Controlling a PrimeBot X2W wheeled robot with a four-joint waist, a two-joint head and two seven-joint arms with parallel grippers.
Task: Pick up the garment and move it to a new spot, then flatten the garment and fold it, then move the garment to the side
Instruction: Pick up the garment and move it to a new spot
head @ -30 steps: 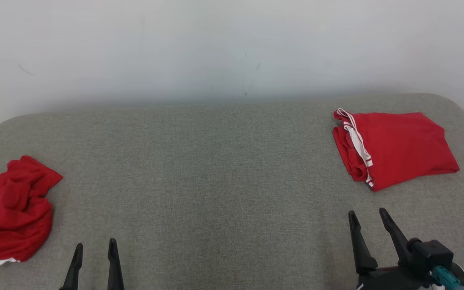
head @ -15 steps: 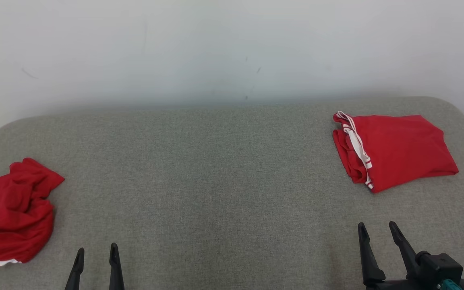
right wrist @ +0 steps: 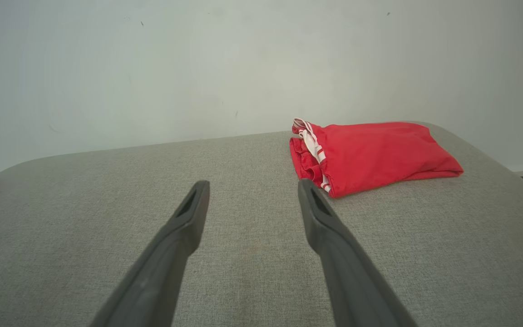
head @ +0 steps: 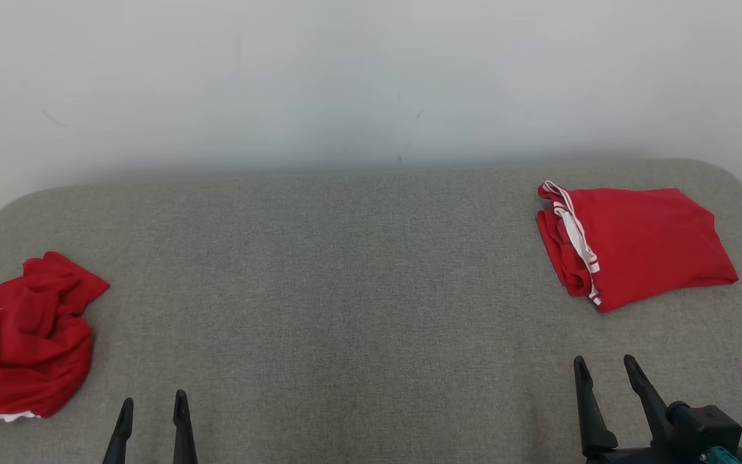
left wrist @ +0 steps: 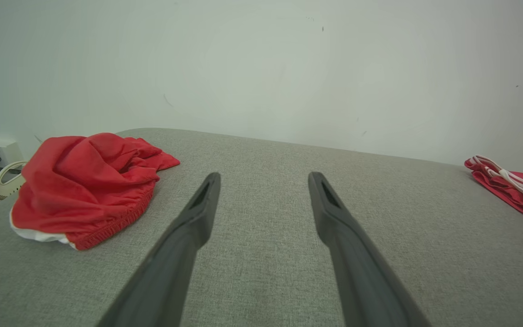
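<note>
A crumpled red garment (head: 29,335) with a white hem lies bunched at the left edge of the grey table (head: 345,283); the left wrist view has this garment (left wrist: 84,186) left of the fingers. A folded red garment (head: 635,241) with white stripes rests flat at the far right, also in the right wrist view (right wrist: 370,152). My left gripper (head: 152,406) stands open low at the front left, to the right of the crumpled piece and apart from it. My right gripper (head: 603,370) is open at the front right, nearer than the folded piece, with nothing between its fingers.
A pale wall (head: 371,77) rises directly behind the table's rounded far edge. The grey cloth surface stretches bare between the two garments. Off the table's left edge the left wrist view shows a white object (left wrist: 2,181) on the floor.
The whole picture has shifted slightly right and down, so the camera has moved. My right gripper has drawn back toward the front edge. The garments lie as before.
</note>
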